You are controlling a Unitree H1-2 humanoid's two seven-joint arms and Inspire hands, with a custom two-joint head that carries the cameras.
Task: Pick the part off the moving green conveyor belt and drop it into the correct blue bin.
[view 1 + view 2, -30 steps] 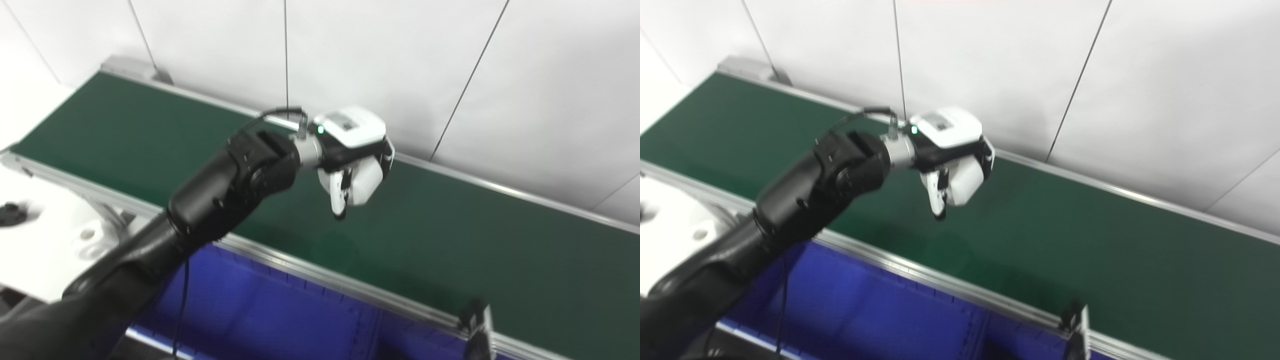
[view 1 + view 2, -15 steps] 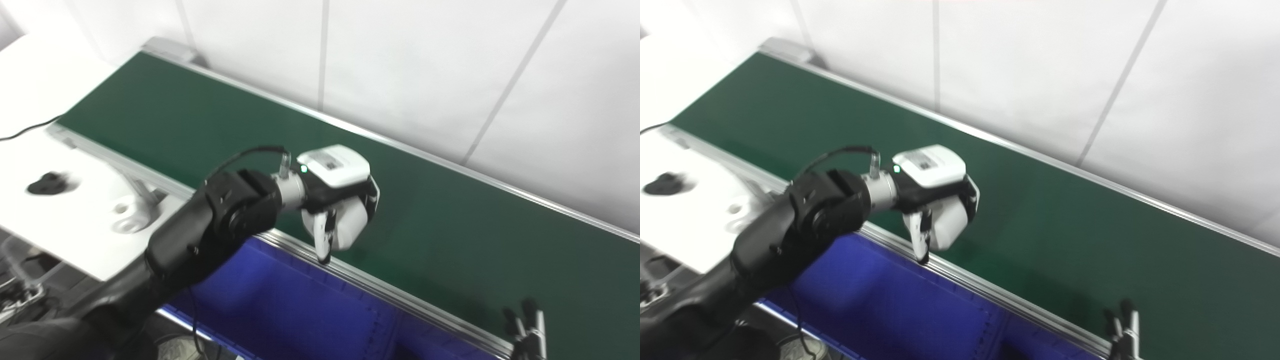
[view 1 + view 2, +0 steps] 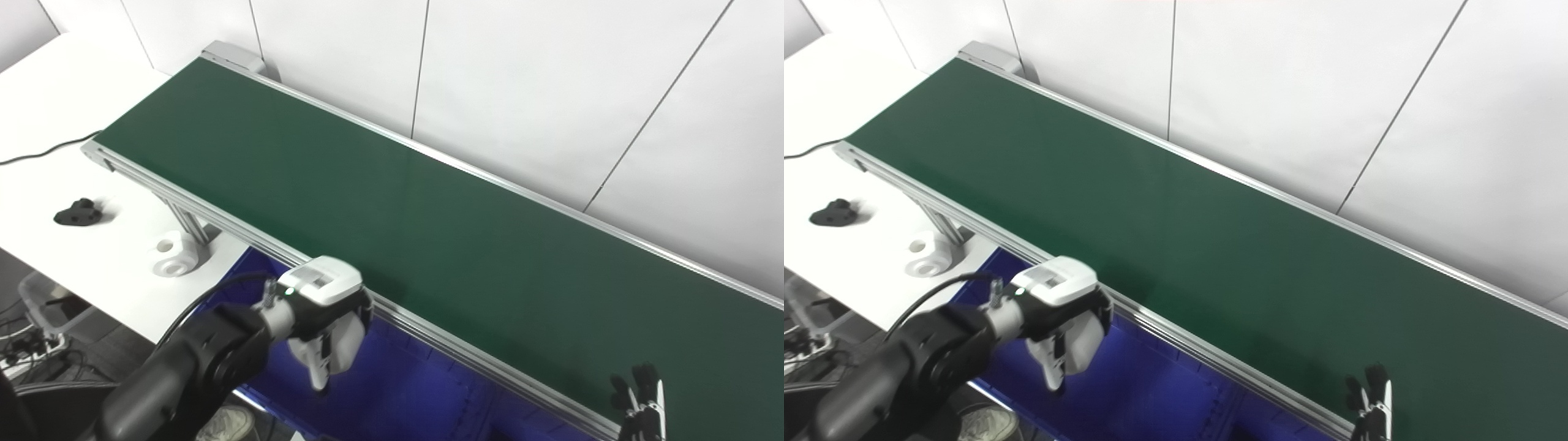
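The green conveyor belt runs from far left to near right, and no part lies on it. My left hand hangs over the blue bin, just in front of the belt's near rail. Its fingers are curled around a white part. It also shows in the right eye view. Of my right hand only the upright, spread fingertips show at the bottom right, near the belt's front edge, and they hold nothing.
A white table stands at the left with a black part, a white ring-shaped part and a black cable. The belt's silver near rail separates belt and bin. A white wall stands behind.
The camera has shifted. My left hand has moved with the white part from above the belt, back over the near rail, and down to above the blue bin.
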